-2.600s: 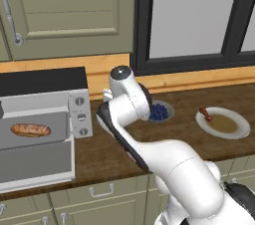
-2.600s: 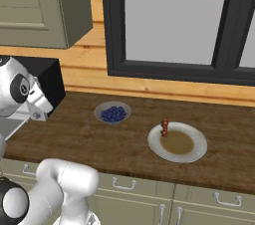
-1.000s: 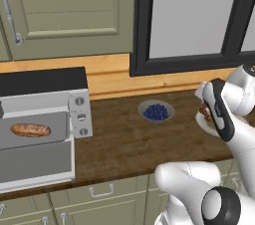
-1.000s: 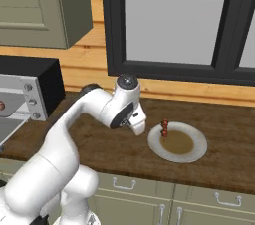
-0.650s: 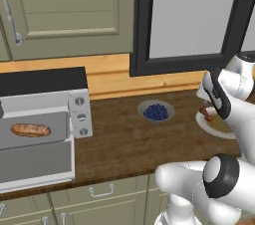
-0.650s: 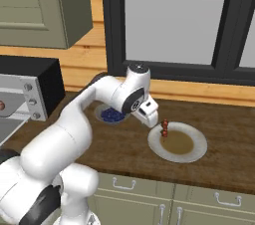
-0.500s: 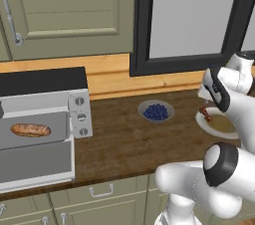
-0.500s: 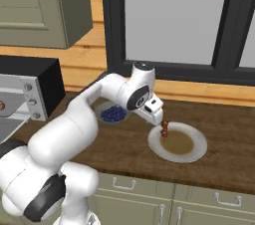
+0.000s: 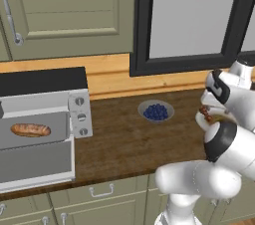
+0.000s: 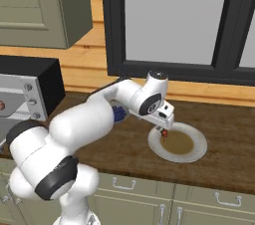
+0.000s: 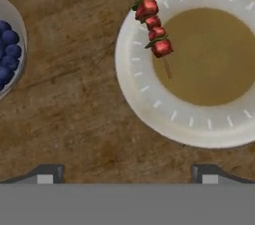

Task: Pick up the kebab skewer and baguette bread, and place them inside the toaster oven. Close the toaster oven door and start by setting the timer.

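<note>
Baguette bread (image 9: 30, 130) already inside the open toaster oven (image 9: 42, 124); skewer pickup in hand; gripper (image 11: 124, 173) hovering beside the plate (image 11: 144, 94), fingers apart, empty; kebab skewer (image 11: 152, 24) on plate's rim; next, likely: centre over skewer, descend, close.

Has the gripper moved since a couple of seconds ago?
Yes. The gripper swung from beside the toaster oven rightward, past the blueberry bowl, to the plate.

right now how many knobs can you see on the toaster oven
3, stacked in a column on the right of the toaster oven front: top knob, middle knob, bottom knob. The right base view shows all three of them.
</note>
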You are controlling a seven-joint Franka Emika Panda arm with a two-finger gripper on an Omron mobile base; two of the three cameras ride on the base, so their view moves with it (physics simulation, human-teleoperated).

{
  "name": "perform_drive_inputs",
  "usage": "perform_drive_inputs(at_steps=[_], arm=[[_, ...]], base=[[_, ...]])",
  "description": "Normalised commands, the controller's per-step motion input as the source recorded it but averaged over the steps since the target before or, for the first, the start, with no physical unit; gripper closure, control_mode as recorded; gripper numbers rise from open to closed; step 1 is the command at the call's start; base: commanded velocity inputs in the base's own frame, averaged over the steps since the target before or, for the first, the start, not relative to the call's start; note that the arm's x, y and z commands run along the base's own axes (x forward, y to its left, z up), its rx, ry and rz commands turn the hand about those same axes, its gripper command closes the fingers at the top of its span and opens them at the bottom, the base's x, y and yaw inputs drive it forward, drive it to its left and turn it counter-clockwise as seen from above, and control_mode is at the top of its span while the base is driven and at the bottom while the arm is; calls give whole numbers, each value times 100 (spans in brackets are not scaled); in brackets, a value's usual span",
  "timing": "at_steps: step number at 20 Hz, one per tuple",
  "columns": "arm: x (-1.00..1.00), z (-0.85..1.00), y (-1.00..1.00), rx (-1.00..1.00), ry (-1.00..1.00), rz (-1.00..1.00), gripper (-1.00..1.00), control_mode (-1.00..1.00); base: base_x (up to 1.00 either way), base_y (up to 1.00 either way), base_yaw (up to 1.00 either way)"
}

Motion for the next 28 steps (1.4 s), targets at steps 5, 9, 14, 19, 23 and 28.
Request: perform_drive_inputs(at_steps=[5,9,14,19,23,28], arm=[[31,-32,-11,0,1,17,-100,-100],[29,-22,-17,0,1,16,-100,-100],[30,-8,-17,0,2,13,-100,-100],[33,-10,-7,0,2,10,-100,-100],[29,-24,0,-1,6,2,-100,-100],[18,-21,-2,0,6,0,-100,-100]], base=[[0,0,0],[0,0,0],[0,0,0],[0,0,0],[0,0,0],[0,0,0]])
